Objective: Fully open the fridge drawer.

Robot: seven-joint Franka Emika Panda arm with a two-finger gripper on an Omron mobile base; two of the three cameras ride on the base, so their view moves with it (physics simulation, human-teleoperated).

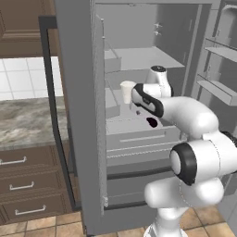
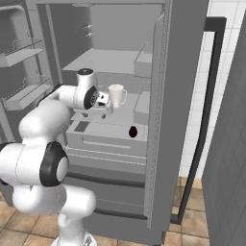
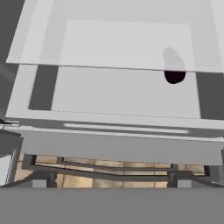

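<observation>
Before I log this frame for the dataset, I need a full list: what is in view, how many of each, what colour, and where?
Fridge drawer: one, light grey, low in the fridge, pulled partly out.
Dark object: one, dark purple-black, roundish, inside the drawer.
Mug: one, cream, on the shelf above the drawer.
Fridge doors: two, grey, swung open to either side.
Door bins: at least four, grey, on both open doors.
Freezer panels: two, darker grey, below the drawer.
Cabinet drawers: three, brown with silver handles, under the counter.
Counter: one, marbled grey-brown.
Floor tiles: tan.
Robot arm: one, white with dark joints; claw above the drawer, state unclear.
</observation>
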